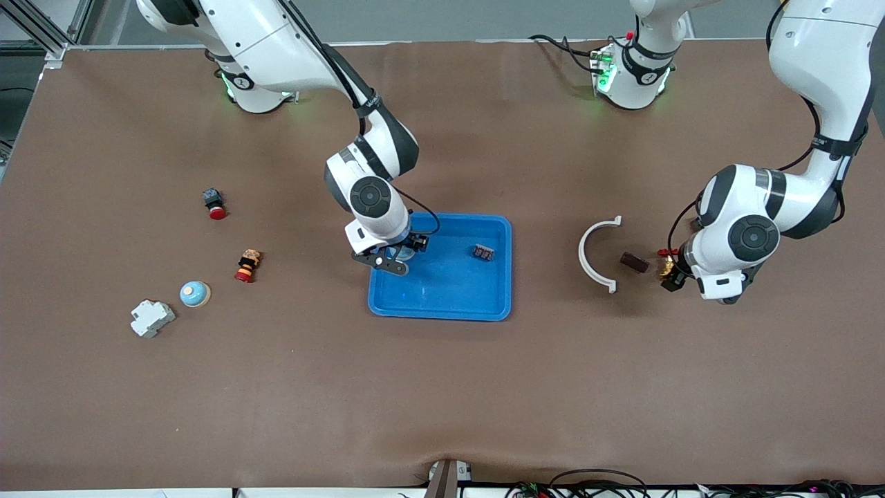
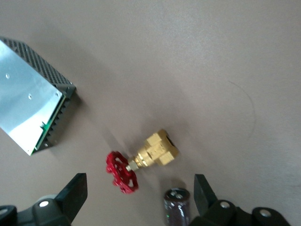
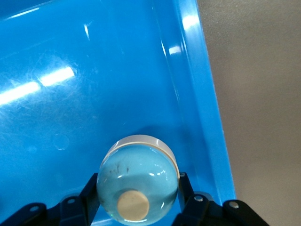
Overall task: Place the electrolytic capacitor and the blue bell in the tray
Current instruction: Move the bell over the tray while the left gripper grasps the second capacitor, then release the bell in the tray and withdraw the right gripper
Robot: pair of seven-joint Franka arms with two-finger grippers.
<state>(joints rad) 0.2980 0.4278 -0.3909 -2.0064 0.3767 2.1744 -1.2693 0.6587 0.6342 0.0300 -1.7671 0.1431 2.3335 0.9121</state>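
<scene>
A blue bell [image 3: 137, 183] is clamped between the fingers [image 3: 184, 195] of the right gripper [image 1: 394, 257], over the tray [image 1: 449, 294] at the rim toward the right arm's end; whether the bell touches the floor cannot be told. A small dark part [image 1: 484, 252] lies in the tray.

The left gripper [image 2: 141, 197] is spread wide and holds nothing. The capacitor [image 2: 176, 207] lies on the table between its fingertips (close to one of them), just beside a brass valve [image 2: 143, 162]. A second bell [image 1: 194, 294] lies toward the right arm's end.
</scene>
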